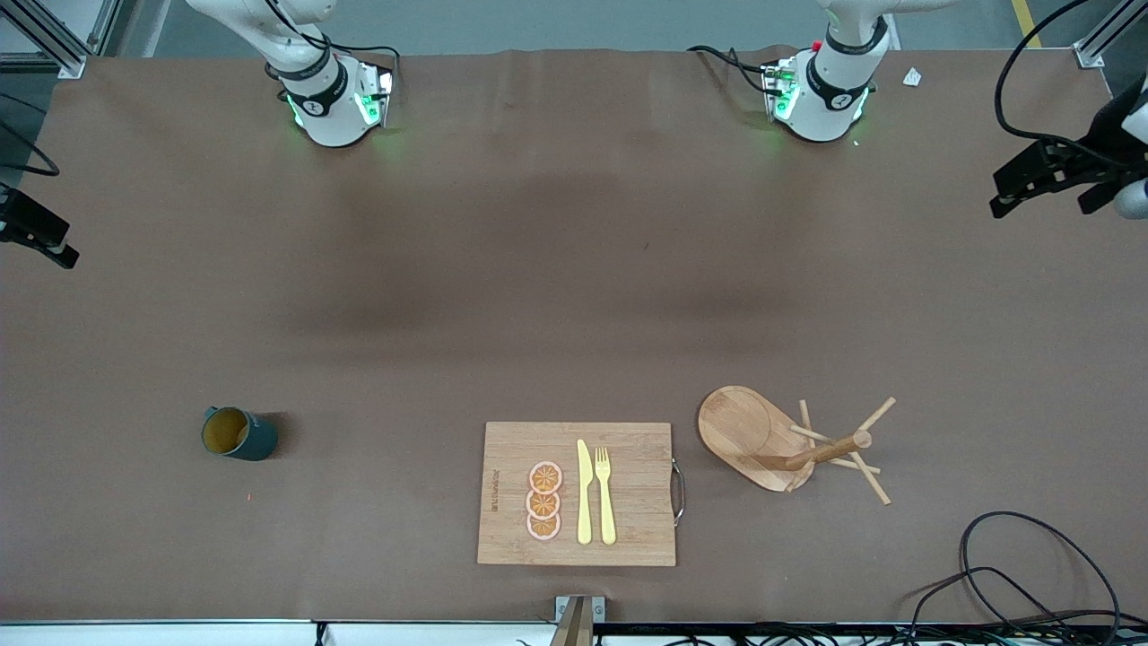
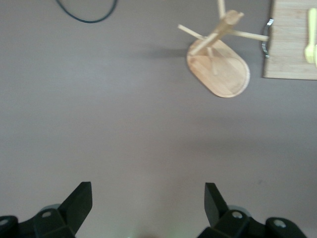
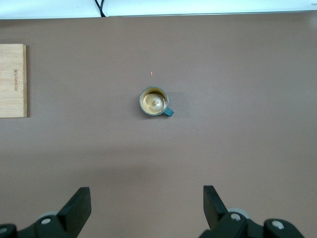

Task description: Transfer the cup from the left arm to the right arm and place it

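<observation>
The cup (image 1: 238,433), a dark teal mug with an ochre inside, stands upright on the brown table toward the right arm's end, near the front camera's edge. It also shows in the right wrist view (image 3: 154,101), handle to one side. My right gripper (image 3: 147,193) is open and empty, high over bare table and well apart from the cup. My left gripper (image 2: 147,191) is open and empty, high over bare table toward the left arm's end. Both hands show at the side edges of the front view; the arm bases do too.
A bamboo cutting board (image 1: 637,502) with a yellow knife, a fork and three orange slices lies mid-table near the front camera. A wooden mug tree (image 1: 762,440) stands upright beside it, toward the left arm's end. Black cables (image 1: 1013,574) loop at that corner.
</observation>
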Controlling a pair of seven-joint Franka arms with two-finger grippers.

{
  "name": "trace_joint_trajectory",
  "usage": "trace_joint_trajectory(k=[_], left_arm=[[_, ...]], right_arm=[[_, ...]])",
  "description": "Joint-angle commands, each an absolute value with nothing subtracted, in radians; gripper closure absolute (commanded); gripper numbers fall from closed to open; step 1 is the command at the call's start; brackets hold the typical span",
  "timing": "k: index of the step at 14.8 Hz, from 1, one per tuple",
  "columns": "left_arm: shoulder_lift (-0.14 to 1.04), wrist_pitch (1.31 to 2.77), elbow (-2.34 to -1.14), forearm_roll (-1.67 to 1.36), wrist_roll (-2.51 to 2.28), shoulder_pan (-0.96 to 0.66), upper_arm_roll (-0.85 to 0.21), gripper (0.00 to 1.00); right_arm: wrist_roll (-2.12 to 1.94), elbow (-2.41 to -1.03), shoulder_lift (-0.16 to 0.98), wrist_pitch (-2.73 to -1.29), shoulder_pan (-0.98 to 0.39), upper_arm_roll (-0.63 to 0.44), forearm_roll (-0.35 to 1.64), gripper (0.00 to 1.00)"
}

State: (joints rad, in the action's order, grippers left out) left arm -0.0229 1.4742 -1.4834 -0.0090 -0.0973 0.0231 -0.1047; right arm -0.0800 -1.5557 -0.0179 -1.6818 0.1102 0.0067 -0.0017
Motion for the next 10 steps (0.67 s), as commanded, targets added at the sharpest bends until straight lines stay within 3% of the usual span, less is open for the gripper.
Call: trace_joint_trajectory(k=[1,10], left_arm=[[-0.031,1.476,-1.497,-0.035,-0.095,0.021,-0.136,0.00],[-0.015,1.471,-1.485,-0.018,-0.107,0.017,-0.153,0.00]], right_arm=[[-0.066,-1.548,-0.025,-1.680,0.109,0.028,-0.009,0.00],[0.067,-1.542,-0.023,-1.660,0.091,0.026,-0.012,0.00]])
